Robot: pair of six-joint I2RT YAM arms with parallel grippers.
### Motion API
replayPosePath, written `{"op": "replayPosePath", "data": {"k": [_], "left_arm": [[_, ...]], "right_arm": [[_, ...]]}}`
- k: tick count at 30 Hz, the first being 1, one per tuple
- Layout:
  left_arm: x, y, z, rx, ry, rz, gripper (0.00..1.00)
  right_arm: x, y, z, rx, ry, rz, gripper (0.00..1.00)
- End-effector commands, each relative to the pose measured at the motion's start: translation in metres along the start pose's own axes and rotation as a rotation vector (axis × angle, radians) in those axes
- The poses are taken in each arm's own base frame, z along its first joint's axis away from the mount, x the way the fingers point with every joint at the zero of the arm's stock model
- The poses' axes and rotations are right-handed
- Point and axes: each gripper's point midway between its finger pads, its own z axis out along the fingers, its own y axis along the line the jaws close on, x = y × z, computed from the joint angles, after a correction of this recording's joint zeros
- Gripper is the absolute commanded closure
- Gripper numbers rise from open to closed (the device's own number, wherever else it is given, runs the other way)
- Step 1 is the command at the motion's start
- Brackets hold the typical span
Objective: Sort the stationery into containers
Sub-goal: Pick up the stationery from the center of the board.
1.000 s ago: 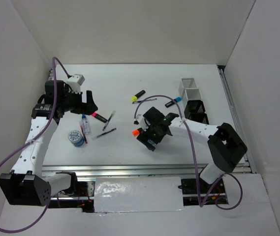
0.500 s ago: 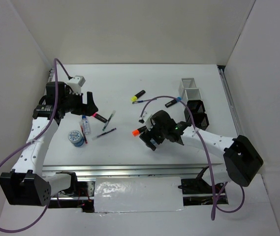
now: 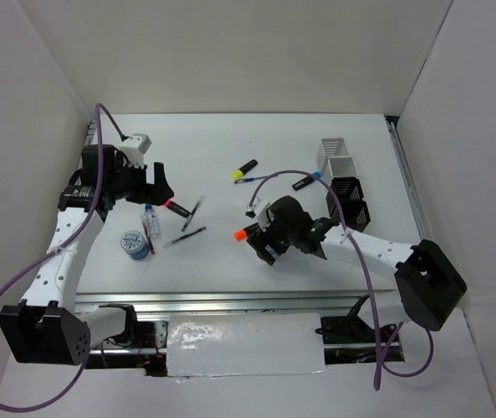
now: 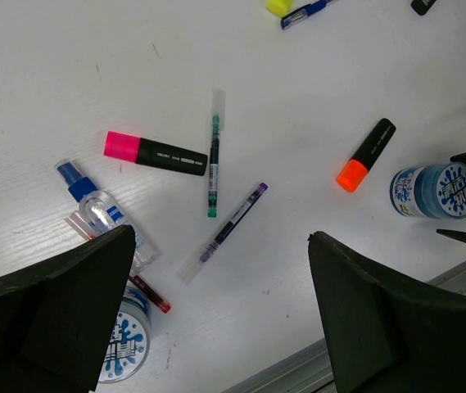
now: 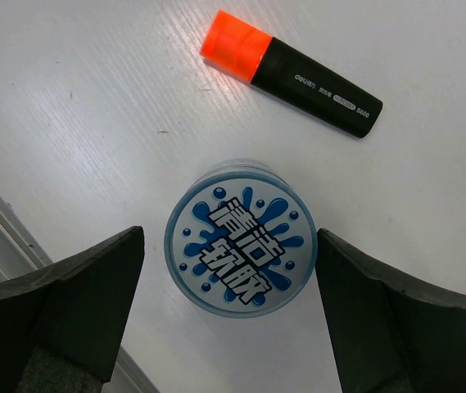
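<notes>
While the right gripper (image 3: 263, 247) hangs over the table (image 3: 221, 139), its 2 fingers (image 5: 61, 311) stand spread to either side of a round blue-white tub of cleaning gel and pinch nothing. The tub stands upright between them, with bare table showing on its left side. Its top label carries 4 white Chinese characters in 2 rows over a blue splash. Just beyond it, not touching, lies the orange-capped highlighter (image 5: 291, 75). White print on its black barrel reads "deli", then small characters, then "S600".

The left gripper (image 3: 159, 185) is also spread wide and holds nothing, hovering above the left-hand cluster. Its wrist view shows:

- **The pink-capped highlighter (image 4: 155, 153):** it bears white print too small to read, and its black end lies just beside a green pen (image 4: 213, 155).
- **A purple pen (image 4: 224, 233):** it lies slanted nearby.
- **A small clear bottle (image 4: 97, 209):** it has a blue cap and lies on its side.
- **A second tub of cleaning gel:** it has the same splash label and is partly hidden by a finger.

Farther back lie a yellow-capped highlighter (image 3: 244, 168) and a blue-capped highlighter (image 3: 307, 181). The blue-capped one is near the white mesh bin (image 3: 335, 155), and the black mesh bins (image 3: 345, 193) continue the row along the right edge.
</notes>
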Motion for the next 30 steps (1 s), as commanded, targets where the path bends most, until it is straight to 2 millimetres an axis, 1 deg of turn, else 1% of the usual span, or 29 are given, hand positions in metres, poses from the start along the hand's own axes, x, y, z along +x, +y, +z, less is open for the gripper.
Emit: {"op": "replayPosePath", "data": {"k": [1,3,7,9,12,13,14,16,17,19,20,22,23,25,26,27,29,30], "left_arm": [[-0.007,-0.004,-0.003,0.015,-0.039,-0.004,0.01],[-0.007,-0.003,-0.003,0.014,-0.04,-0.005,0.01],[-0.007,-0.003,-0.003,0.016,-0.041,-0.004,0.01],[-0.005,-0.003,-0.002,0.015,-0.038,-0.004,0.01],[-0.004,-0.002,-0.001,0.008,-0.036,-0.006,0.01],[-0.004,-0.001,-0.001,0.007,-0.037,-0.006,0.01],[-0.004,-0.001,0.0,0.008,-0.036,-0.005,0.01],[-0.004,-0.002,0.0,0.009,-0.035,-0.004,0.01],[-0.003,-0.001,0.0,0.008,-0.034,-0.006,0.01],[-0.004,-0.001,0.0,0.008,-0.036,-0.005,0.01],[-0.004,-0.001,0.0,0.008,-0.034,-0.007,0.01],[-0.003,-0.001,0.0,0.008,-0.033,-0.006,0.01],[-0.004,-0.001,0.001,0.011,-0.034,-0.006,0.01],[-0.004,-0.001,0.001,0.012,-0.031,-0.006,0.01],[-0.005,-0.001,0.001,0.013,-0.033,-0.006,0.01],[-0.005,-0.001,0.001,0.013,-0.031,-0.005,0.01],[-0.005,-0.001,0.001,0.016,-0.031,0.001,0.01],[-0.005,-0.002,0.001,0.02,-0.029,0.006,0.01]], "right_arm": [[-0.021,-0.002,-0.003,0.0,-0.075,-0.003,0.11],[-0.018,-0.001,-0.002,-0.008,-0.064,-0.001,0.16],[-0.015,-0.001,-0.001,-0.009,-0.049,0.002,0.19],[-0.015,-0.002,-0.001,-0.01,-0.048,0.003,0.26],[-0.013,-0.002,0.0,-0.012,-0.037,0.008,0.28],[-0.01,-0.002,0.001,-0.015,-0.024,0.009,0.3],[-0.01,-0.001,0.002,-0.018,-0.023,0.008,0.35],[-0.011,-0.001,0.001,-0.021,-0.025,0.009,0.39],[-0.015,-0.002,0.0,-0.02,-0.033,0.01,0.42],[-0.017,-0.003,-0.003,-0.019,-0.035,0.014,0.45],[-0.023,-0.004,-0.005,-0.022,-0.048,0.013,0.48],[-0.028,-0.006,-0.009,-0.019,-0.055,0.015,0.51],[-0.03,-0.006,-0.011,-0.023,-0.057,0.014,0.53],[-0.041,-0.009,-0.018,-0.02,-0.073,0.015,0.55],[-0.052,-0.011,-0.024,-0.021,-0.098,0.013,0.57],[-0.057,-0.012,-0.03,-0.019,-0.112,0.008,0.58],[-0.065,-0.02,-0.04,-0.004,-0.125,0.017,0.59],[-0.076,-0.024,-0.05,0.005,-0.152,0.014,0.6]]}}
